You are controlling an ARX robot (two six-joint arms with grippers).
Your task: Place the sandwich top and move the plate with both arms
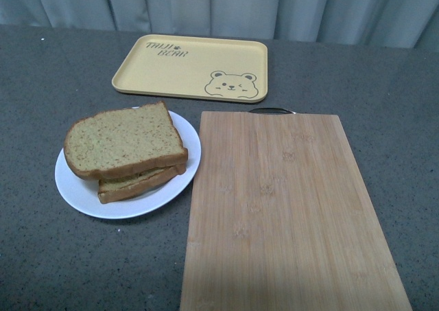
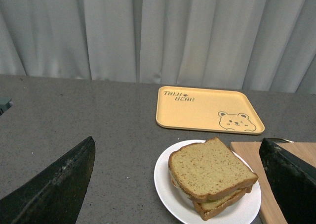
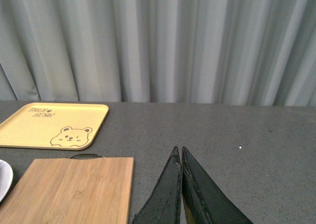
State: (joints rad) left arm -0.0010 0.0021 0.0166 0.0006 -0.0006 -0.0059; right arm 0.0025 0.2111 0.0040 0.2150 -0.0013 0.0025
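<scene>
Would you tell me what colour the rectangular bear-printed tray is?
The rectangular bear-printed tray is pale yellow; the front view shows it best.

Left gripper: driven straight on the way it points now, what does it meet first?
Possibly the curtain behind the table: the sandwich top and plate appear between the fingers of the open left gripper. The yellow tray lies farther on. Height above the table is unclear, so it might pass over them.

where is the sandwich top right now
In the front view the sandwich top sits stacked on the other slice on the white plate, left of the bamboo cutting board and nearer the robot than the yellow bear tray.
</scene>
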